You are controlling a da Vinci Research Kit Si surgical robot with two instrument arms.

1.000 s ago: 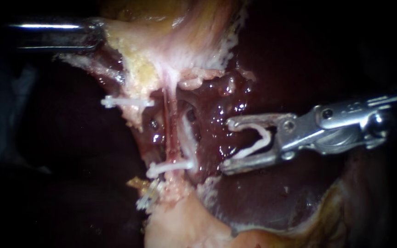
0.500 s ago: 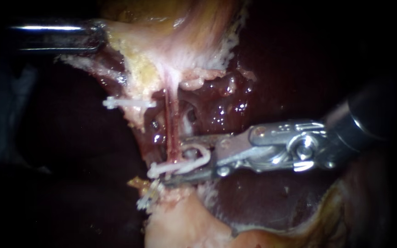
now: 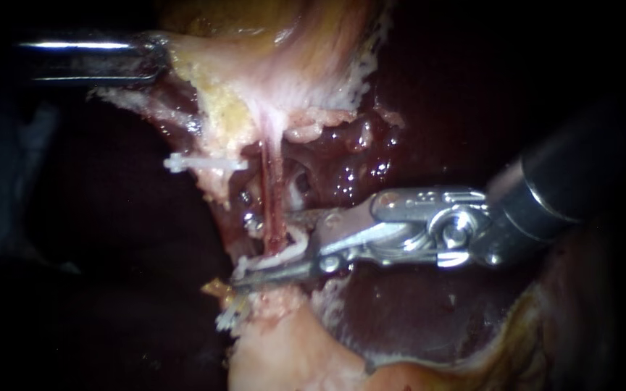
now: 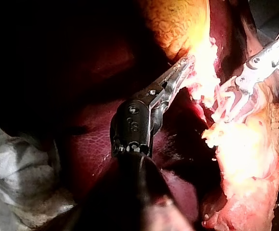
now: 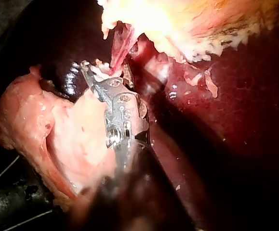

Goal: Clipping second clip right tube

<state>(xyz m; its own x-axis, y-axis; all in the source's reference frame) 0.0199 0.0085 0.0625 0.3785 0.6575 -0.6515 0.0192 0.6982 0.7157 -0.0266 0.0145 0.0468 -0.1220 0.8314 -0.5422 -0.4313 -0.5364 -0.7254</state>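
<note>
Dark red, glistening liver [image 3: 414, 318] is seen filling the field, with blackness all round it. From the left wrist a crumpled grey cloth [image 4: 19, 168] is made out beside the organ. Pale, fatty tissue [image 3: 291, 72] is spread across the upper part of the endoscope view, and the left instrument [image 3: 146, 58] is found with its tip buried in that tissue's edge; whether that hand is closed cannot be told. From the pale tissue a thin reddish tube [image 3: 271, 188] is strung down toward a second pale mass [image 3: 284, 355]. The right instrument [image 3: 255, 250] is seen entering from the right, its hand still open around the tube with a white clip [image 3: 295, 245] carried between both jaws. The tube's lower end is seen passing between those jaws, just above the second pale mass. In the right wrist view the tube is likewise seen running straight into the clip-bearing jaws. Another white clip [image 3: 204, 164] is noted on the pale tissue's fringe, left of the tube and well apart from the hand.
</note>
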